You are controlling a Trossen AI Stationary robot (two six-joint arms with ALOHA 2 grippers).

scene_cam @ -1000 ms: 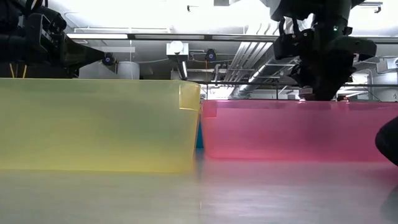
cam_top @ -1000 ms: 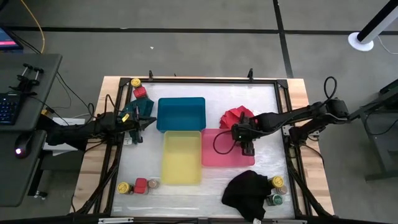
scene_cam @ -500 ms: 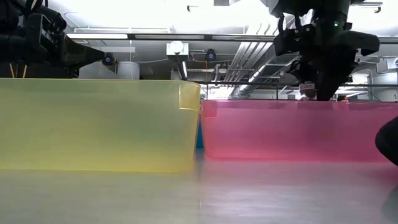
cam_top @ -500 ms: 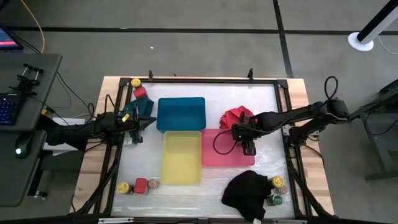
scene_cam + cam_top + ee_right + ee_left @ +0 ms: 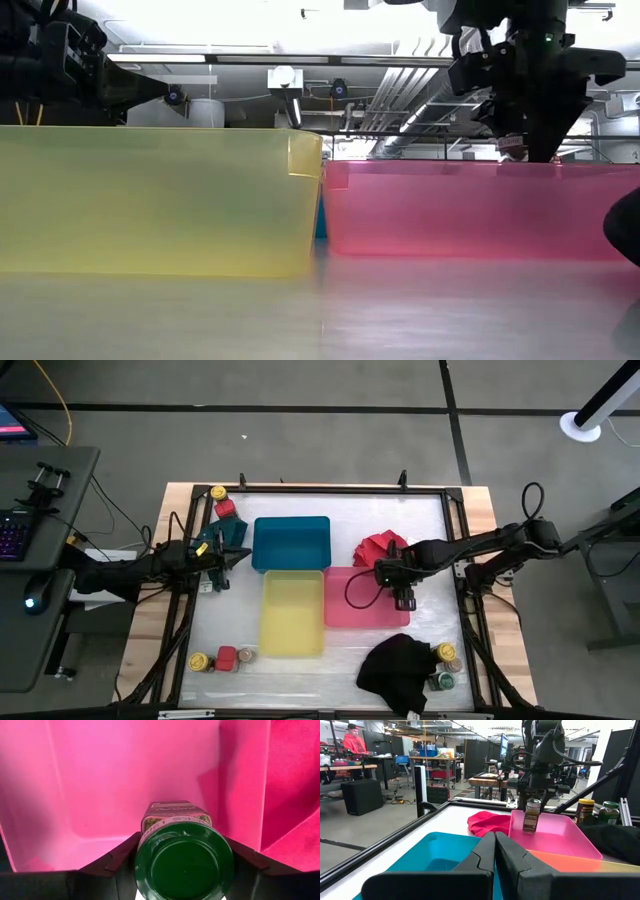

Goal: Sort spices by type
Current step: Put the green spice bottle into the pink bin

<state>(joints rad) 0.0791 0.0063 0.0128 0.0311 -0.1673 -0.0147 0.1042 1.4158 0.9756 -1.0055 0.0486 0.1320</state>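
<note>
My right gripper (image 5: 403, 598) hangs over the pink tray (image 5: 345, 615) and is shut on a spice jar with a green lid (image 5: 184, 862). The jar also shows in the left wrist view (image 5: 532, 816), upright below the gripper. My left gripper (image 5: 226, 556) is shut and empty at the left of the blue tray (image 5: 291, 542). Other jars stand on the table: one at the far left corner (image 5: 222, 500), two at the near left (image 5: 224, 658), and some at the near right (image 5: 445, 665). My right gripper pinches the jar between its two fingers (image 5: 120, 867) at the sides of the green lid (image 5: 150, 855). The fingers come from above, pointing down. The jar stays upright inside the pink tray; whether its bottom touches the tray floor I cannot tell.
The yellow tray (image 5: 291, 614) stands beside the pink one, near of the blue tray. A red cloth (image 5: 382, 547) lies at the pink tray's far edge and a black cloth (image 5: 398, 668) at its near right. A dark frame rims the table.
My right gripper has shifted a little toward the table's right edge over the pink tray, still shut on the green-lidded jar, which stays upright.
</note>
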